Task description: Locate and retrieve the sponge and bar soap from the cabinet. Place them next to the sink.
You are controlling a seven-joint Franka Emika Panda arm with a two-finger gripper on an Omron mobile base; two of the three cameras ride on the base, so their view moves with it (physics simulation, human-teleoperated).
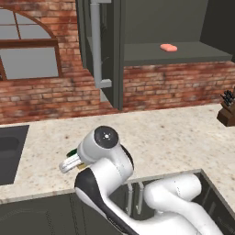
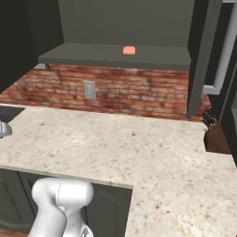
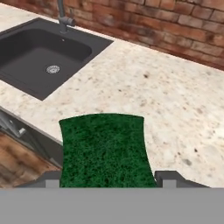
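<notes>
The hand (image 3: 107, 178) is clamped on the sponge (image 3: 105, 148), green face filling the lower centre of the hand view. The sink (image 3: 39, 54) lies upper left of it, bare surface (image 3: 175, 100) between. The bar soap (image 1: 168, 47) sits on the cabinet (image 1: 183, 54) shelf, upper right.

sponge (image 3: 104, 148): green top, between fingers | bar soap (image 1: 168, 47): pink, on cabinet (image 1: 114, 50) shelf | sink (image 3: 41, 57): dark

Arm: folded low, elbow raised, reaching left | end effector (image 3: 107, 177): fingers closed on sponge (image 3: 105, 148), above desk (image 3: 175, 105) near edge
</notes>
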